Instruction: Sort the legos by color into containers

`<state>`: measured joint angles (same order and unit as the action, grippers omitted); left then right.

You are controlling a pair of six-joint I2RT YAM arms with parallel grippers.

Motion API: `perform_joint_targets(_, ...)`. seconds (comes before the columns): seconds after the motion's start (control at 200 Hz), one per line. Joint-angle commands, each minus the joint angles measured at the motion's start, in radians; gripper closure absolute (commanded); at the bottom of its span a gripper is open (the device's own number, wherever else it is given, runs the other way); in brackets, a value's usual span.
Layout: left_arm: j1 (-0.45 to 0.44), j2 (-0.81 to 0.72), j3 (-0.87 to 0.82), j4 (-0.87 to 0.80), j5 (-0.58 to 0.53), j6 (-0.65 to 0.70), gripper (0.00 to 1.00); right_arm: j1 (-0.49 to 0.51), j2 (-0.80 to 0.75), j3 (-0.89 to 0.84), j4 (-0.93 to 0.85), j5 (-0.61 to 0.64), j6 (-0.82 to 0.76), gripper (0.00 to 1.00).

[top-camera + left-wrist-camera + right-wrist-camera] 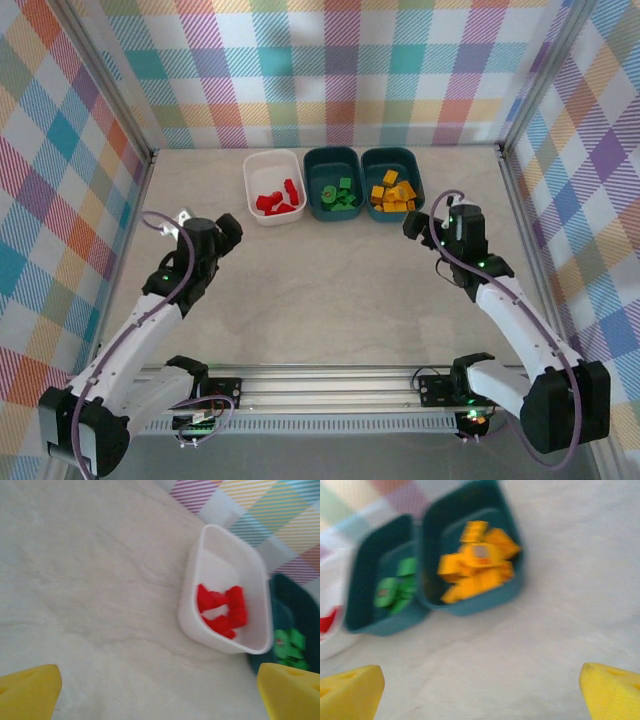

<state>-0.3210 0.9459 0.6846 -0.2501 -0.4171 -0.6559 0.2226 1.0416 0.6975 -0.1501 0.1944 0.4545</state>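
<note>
Legos: red legos (pixel 276 199) are sitting in the white container (pixel 268 165), green legos (pixel 340 194) in the middle teal container (pixel 324 160), yellow-orange legos (pixel 392 193) in the right teal container (pixel 409 161).
Hands: left hand (pixel 230 233) and right hand (pixel 422 226) are hovering over the worktop (pixel 320 285), fingers spread wide, holding nothing.

I am reading no text, label, brand, number or sign anywhere. Toward twelve o'clock in my right wrist view a yellow lego (pixel 470 562) is carrying a pale patch (pixel 480 551). At three o'clock in my left wrist view a green lego (pixel 296 641) is showing another pale mark (pixel 281 641). Both are too blurred to read.
</note>
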Motion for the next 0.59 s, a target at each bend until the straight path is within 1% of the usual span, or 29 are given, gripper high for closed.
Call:
perform_joint_targets(0.0, -0.016, 0.004, -0.135, 0.273, -0.187, 0.184, 0.0, -0.002, -0.086, -0.121, 0.175, 0.226, -0.09, 0.0)
perform_joint_targets(0.055, -0.016, 0.006, -0.22, 0.456, -0.171, 0.383, 0.0, -0.003, -0.105, -0.215, 0.384, 0.123, -0.256, 0.0)
perform_joint_targets(0.1, -0.012, 0.032, -0.271, 0.566, -0.192, 0.472, 0.0, -0.003, -0.087, -0.266, 0.515, 0.05, -0.351, 0.0)
perform_joint_targets(0.145, 0.01, 0.074, -0.297, 0.637, -0.207, 0.484, 0.0, -0.004, -0.049, -0.273, 0.551, 0.047, -0.372, 0.0)
perform_joint_targets(0.2, 0.051, 0.129, -0.305, 0.704, -0.137, 0.505, 0.0, -0.011, 0.015, -0.272, 0.589, 0.018, -0.435, 0.0)
perform_joint_targets(0.245, 0.064, 0.169, -0.305, 0.754, -0.071, 0.573, 0.0, -0.013, 0.074, -0.275, 0.638, 0.013, -0.481, 0.0)
perform_joint_targets(0.295, 0.073, 0.22, -0.296, 0.801, -0.051, 0.62, 0.0, -0.014, 0.131, -0.276, 0.691, 0.013, -0.511, 0.0)
perform_joint_targets(0.34, 0.099, 0.274, -0.29, 0.832, -0.015, 0.632, 0.0, -0.017, 0.178, -0.277, 0.74, 0.018, -0.532, 0.0)
perform_joint_targets(0.38, 0.121, 0.308, -0.275, 0.806, 0.019, 0.647, 0.0, -0.021, 0.225, -0.272, 0.772, 0.018, -0.543, 0.0)
perform_joint_targets(0.39, 0.127, 0.321, -0.276, 0.815, 0.026, 0.648, 0.0, -0.022, 0.232, -0.268, 0.774, 0.012, -0.573, 0.0)
perform_joint_targets(0.425, 0.144, 0.357, -0.291, 0.862, 0.048, 0.65, 0.0, -0.027, 0.257, -0.261, 0.773, -0.007, -0.603, 0.0)
perform_joint_targets(0.46, 0.157, 0.403, -0.312, 0.932, 0.065, 0.651, 0.0, -0.029, 0.284, -0.261, 0.831, -0.005, -0.621, 0.0)
perform_joint_targets(0.485, 0.165, 0.43, -0.31, 0.979, 0.066, 0.66, 0.0, -0.029, 0.293, -0.246, 0.811, 0.006, -0.617, 0.0)
perform_joint_targets(0.51, 0.171, 0.427, -0.292, 0.925, 0.076, 0.658, 0.0, -0.036, 0.293, -0.234, 0.789, -0.012, -0.609, 0.0)
perform_joint_targets(0.53, 0.183, 0.43, -0.284, 0.921, 0.103, 0.66, 0.0, -0.044, 0.293, -0.232, 0.788, -0.03, -0.607, 0.0)
perform_joint_targets(0.55, 0.191, 0.44, -0.285, 0.936, 0.125, 0.665, 0.0, -0.048, 0.293, -0.23, 0.756, -0.032, -0.603, 0.0)
perform_joint_targets(0.59, 0.201, 0.481, -0.291, 0.985, 0.143, 0.663, 0.0, -0.056, 0.294, -0.237, 0.76, -0.03, -0.592, 0.0)
